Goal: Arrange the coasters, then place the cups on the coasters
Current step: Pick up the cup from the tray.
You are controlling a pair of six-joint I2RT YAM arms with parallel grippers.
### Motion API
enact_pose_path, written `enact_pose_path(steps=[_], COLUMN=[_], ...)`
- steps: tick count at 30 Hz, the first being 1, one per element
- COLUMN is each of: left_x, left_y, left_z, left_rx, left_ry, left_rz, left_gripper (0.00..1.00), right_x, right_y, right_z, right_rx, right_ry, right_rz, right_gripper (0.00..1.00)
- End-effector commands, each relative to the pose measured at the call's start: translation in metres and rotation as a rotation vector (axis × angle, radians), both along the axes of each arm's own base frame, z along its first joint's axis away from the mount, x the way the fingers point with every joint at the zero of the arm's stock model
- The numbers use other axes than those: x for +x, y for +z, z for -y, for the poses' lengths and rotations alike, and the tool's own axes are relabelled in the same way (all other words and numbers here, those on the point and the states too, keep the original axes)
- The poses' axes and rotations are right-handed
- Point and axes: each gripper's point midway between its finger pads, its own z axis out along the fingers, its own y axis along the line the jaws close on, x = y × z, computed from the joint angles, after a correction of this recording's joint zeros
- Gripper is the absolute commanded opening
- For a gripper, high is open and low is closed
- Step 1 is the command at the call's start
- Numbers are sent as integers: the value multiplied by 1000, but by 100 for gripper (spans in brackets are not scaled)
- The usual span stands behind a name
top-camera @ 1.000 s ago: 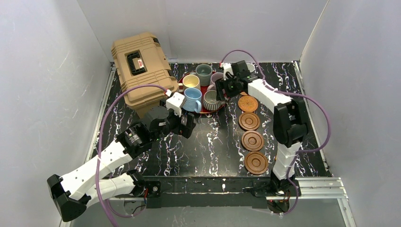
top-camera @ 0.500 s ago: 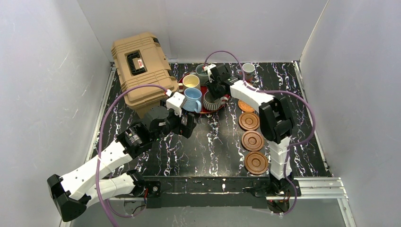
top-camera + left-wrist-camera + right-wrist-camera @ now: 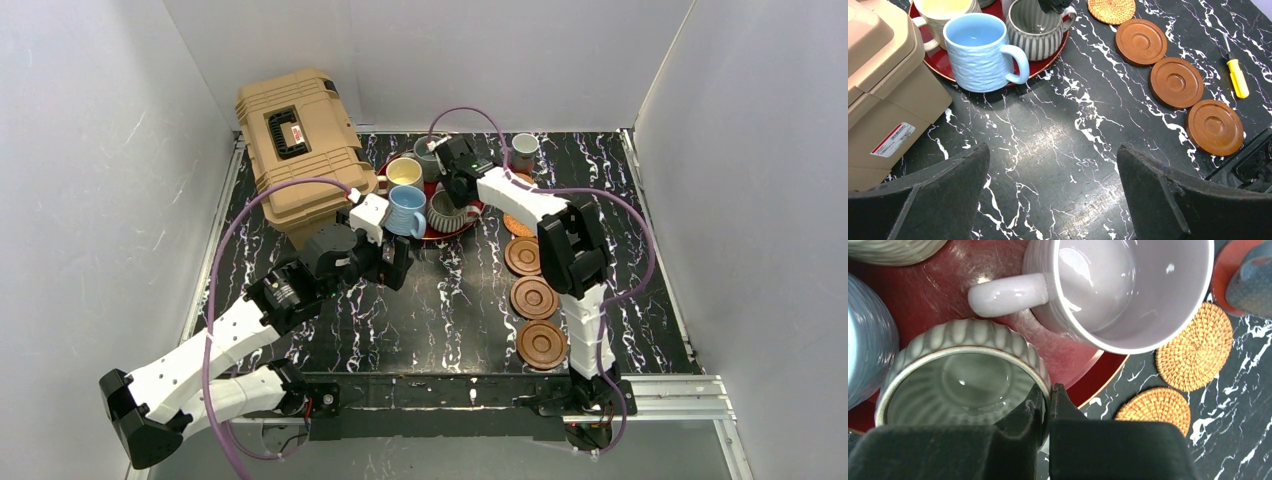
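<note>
On the red tray stand the ribbed grey cup, light blue cup, cream-yellow cup, lilac cup and grey-green cup. My right gripper is shut on the grey cup's rim, one finger inside and one outside. A small white cup stands apart at the back. Three brown wooden coasters lie in a row on the right, two orange woven coasters beyond them. A pinkish-red coaster shows at the edge. My left gripper hangs open over bare table.
A tan hard case sits at the back left, close to the tray. A yellow-handled screwdriver lies to the right of the wooden coasters. White walls close in the black marbled table on three sides.
My right gripper came down onto the ribbed grey cup and closed on its rim. The left arm has stayed put.
</note>
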Motion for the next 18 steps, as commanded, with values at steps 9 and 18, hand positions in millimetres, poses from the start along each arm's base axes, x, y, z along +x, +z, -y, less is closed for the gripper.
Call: enact_pose_path(steps=[9,18], left_x=[3,1], left_y=[8,18], left_z=[-11,-6], left_rx=[-18,-132], left_ry=[52,99], left_rz=[30,-14], left_gripper=[96,93], right_x=[-24,-83], right_y=[137,141], right_z=[40,67], right_rx=[124,264], right_ry=[-316,-529], right_rz=[227,224], right_gripper=[1,1])
